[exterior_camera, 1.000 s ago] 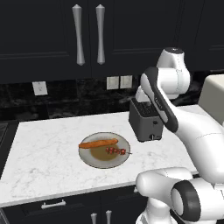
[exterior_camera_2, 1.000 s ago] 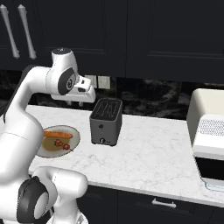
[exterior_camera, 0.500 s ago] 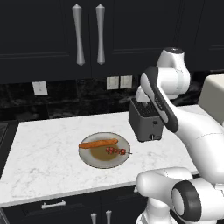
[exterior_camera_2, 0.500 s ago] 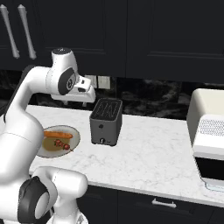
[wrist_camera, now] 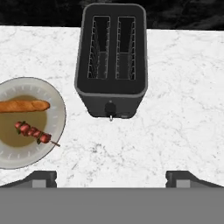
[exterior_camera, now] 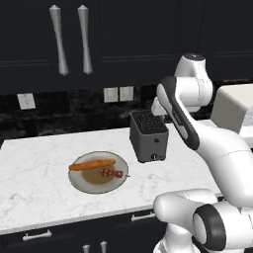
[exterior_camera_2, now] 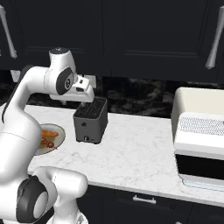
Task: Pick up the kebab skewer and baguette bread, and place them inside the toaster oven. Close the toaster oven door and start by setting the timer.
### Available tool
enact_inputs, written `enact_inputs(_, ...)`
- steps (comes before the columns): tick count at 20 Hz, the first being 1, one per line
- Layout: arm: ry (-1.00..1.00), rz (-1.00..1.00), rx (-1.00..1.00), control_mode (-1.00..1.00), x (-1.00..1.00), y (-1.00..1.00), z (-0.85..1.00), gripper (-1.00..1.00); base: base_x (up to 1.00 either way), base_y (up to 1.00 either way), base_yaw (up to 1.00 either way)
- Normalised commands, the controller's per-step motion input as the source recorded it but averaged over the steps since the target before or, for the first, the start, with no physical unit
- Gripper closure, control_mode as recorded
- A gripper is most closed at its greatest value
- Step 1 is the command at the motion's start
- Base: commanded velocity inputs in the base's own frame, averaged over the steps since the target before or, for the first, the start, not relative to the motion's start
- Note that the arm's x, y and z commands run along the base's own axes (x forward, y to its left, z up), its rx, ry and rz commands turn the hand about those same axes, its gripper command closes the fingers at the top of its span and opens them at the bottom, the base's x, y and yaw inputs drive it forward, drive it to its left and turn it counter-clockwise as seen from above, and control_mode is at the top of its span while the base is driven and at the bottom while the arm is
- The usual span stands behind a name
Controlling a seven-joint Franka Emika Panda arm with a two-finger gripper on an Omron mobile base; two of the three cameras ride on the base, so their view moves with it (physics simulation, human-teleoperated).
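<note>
Overhead of the marble worktop (wrist_camera: 175,87). The pincer (wrist_camera: 111,177) hangs released, its tips spread wide and grasping nothing, above a dark slot toaster (wrist_camera: 111,61). At nine o'clock from the toaster, a plate (wrist_camera: 54,105) carries the baguette bread (wrist_camera: 22,105) and, just beside it, the kebab skewer (wrist_camera: 34,132). The toaster oven (exterior_camera_2: 199,140) stands at the worktop's far right.

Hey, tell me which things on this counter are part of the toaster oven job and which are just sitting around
Part of the job:
- kebab skewer, on the plate
- baguette bread, on the plate
- toaster oven, at the counter's right end
- gripper, open, holding nothing

Just sitting around:
- slot toaster
- plate under the food
- wall outlets
</note>
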Motion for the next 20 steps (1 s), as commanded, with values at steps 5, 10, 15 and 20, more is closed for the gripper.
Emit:
enact_inputs(5,0.0,0.0,0.0,1.0,0.0,0.0,0.0,-1.0,0.0,-0.93,-0.01)
enact_inputs(10,0.0,0.0,0.0,1.0,0.0,0.0,0.0,-1.0,0.0,-0.77,0.0)
enact_inputs(15,0.0,0.0,0.0,1.0,0.0,0.0,0.0,-1.0,0.0,-0.19,0.0)
enact_inputs(20,0.0,0.0,0.0,1.0,0.0,0.0,0.0,-1.0,0.0,0.0,0.0)
